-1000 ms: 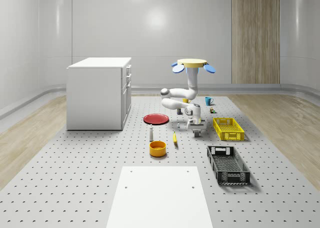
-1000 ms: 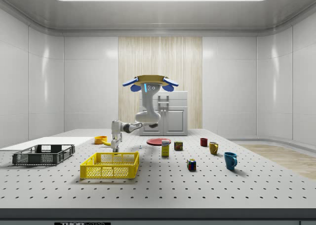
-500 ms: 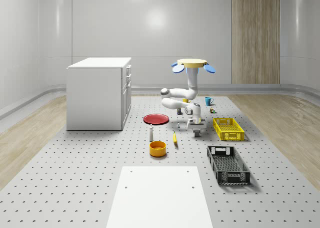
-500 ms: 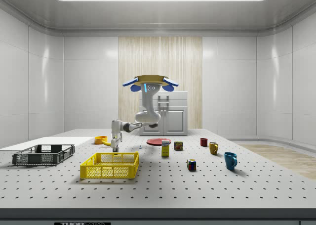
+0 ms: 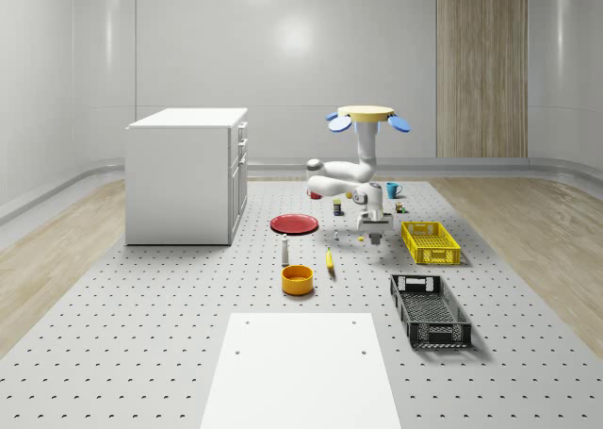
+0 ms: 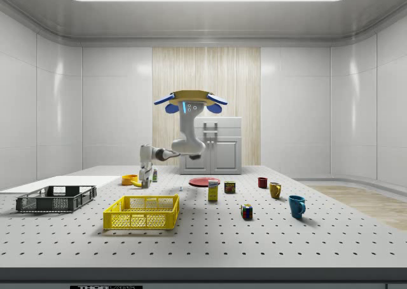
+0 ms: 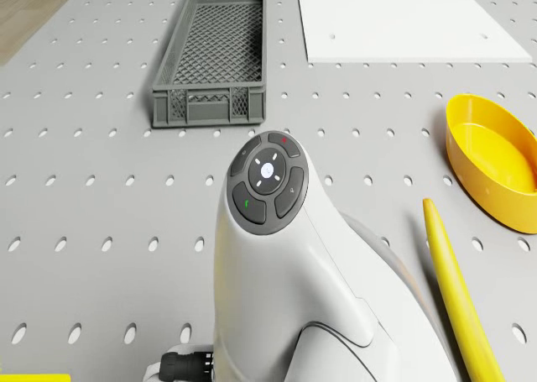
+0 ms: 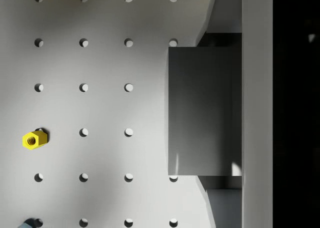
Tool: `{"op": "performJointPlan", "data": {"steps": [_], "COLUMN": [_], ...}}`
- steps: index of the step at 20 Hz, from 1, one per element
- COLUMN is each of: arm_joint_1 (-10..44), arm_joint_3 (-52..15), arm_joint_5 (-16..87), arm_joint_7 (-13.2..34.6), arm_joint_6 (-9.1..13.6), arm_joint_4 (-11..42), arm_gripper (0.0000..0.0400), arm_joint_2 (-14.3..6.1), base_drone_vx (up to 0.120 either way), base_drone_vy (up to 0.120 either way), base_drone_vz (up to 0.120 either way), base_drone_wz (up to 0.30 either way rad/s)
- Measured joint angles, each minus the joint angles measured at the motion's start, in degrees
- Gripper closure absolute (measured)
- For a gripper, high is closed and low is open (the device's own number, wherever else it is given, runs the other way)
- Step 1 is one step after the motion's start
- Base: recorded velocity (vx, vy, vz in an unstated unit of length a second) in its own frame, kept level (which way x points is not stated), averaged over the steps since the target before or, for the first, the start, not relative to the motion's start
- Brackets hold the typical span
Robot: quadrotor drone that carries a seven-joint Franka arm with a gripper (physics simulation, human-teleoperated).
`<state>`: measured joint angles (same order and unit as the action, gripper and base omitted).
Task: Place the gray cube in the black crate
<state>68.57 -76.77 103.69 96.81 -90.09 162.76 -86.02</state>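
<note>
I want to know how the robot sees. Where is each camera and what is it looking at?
Whole-scene view: high up, off the robot, looking down at the hovering drone, white arm, long black mesh crate.
Side view: beside the floor, showing drone, arm, claw.
Drone view: on the drone, looking down over its arm at the crate.
Wrist view: along the claw, at the plain gray cube it grips.
Whole-scene, side and drone views share the crate.

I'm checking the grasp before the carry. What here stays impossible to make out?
- Far face of the gray cube: wrist view, covered by a dark finger.
- Gripper: whole-scene view, too small to show the cube.
- Black crate: drone view, far end cut off by the edge.
- Banana: drone view, cut off by the edge.
</note>
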Motion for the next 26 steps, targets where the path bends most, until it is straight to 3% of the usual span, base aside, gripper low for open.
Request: {"op": "performJointPlan", "data": {"steps": [11,18,26], "arm_joint_1": [0.09,0.19,0.29], "arm_joint_3": [-1.64,-1.81,-1.89], "arm_joint_5": [-1.78,-2.08,-2.3], "arm_joint_7": [0.19,0.27,0.35], "arm_joint_6": [-0.18,-0.59,-1.05], "arm_joint_4": [0.23,0.23,0.21], "arm_gripper": [0.015,0.015,0.015], "arm_joint_2": [-0.73,-1.21,-1.71], "base_drone_vx": [0.12,0.12,0.12], "base_drone_vy": [0.12,0.006,0.12], "base_drone_vz": [0.12,0.006,0.0], "base_drone_wz": [0.0,0.0,0.0]}}
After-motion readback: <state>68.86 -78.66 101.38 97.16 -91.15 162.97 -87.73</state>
